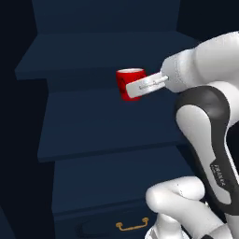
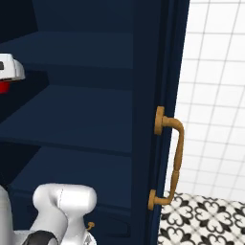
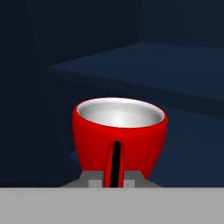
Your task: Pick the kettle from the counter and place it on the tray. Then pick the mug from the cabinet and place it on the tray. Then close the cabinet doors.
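The red mug with its white inside stands upright inside the navy cabinet, in front of the dark blue shelves. My gripper reaches in from the right and is shut on the mug's loop handle, which sits between the two fingertips in the hand view. A sliver of the mug shows at the left edge of the right base view, under the white hand. Whether the mug's base touches a shelf I cannot tell. The right cabinet door stands open.
The open door carries a long brass handle and juts toward me on the right. Behind it are a white tiled wall and a patterned floor. A drawer with a curved brass handle lies below the shelves.
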